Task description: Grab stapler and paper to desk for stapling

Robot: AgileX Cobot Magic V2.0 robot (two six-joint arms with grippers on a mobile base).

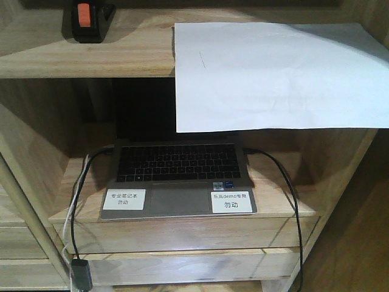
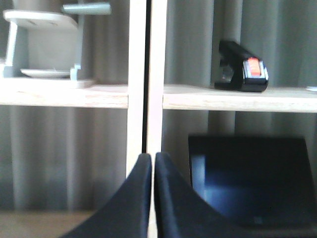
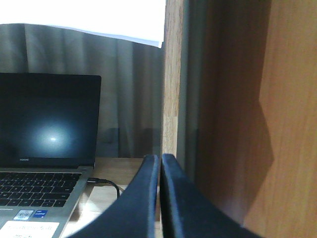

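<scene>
The black stapler [image 1: 89, 20] with its orange-red patch stands on the upper wooden shelf at top left; the left wrist view shows the stapler [image 2: 242, 73] on that shelf, up and to the right. The white paper [image 1: 273, 76] lies on the same shelf to the right and overhangs its front edge; its lower edge shows as paper [image 3: 89, 17] at the top of the right wrist view. My left gripper [image 2: 152, 157] is shut and empty, well below the stapler. My right gripper [image 3: 161, 158] is shut and empty beside a shelf upright. The desk is out of view.
An open laptop [image 1: 179, 176] with two white labels sits on the lower shelf, cables [image 1: 285, 182] running off both sides. A wooden upright [image 2: 146, 74] splits the shelving in the left wrist view. A white rack with a plate [image 2: 42, 44] stands at upper left.
</scene>
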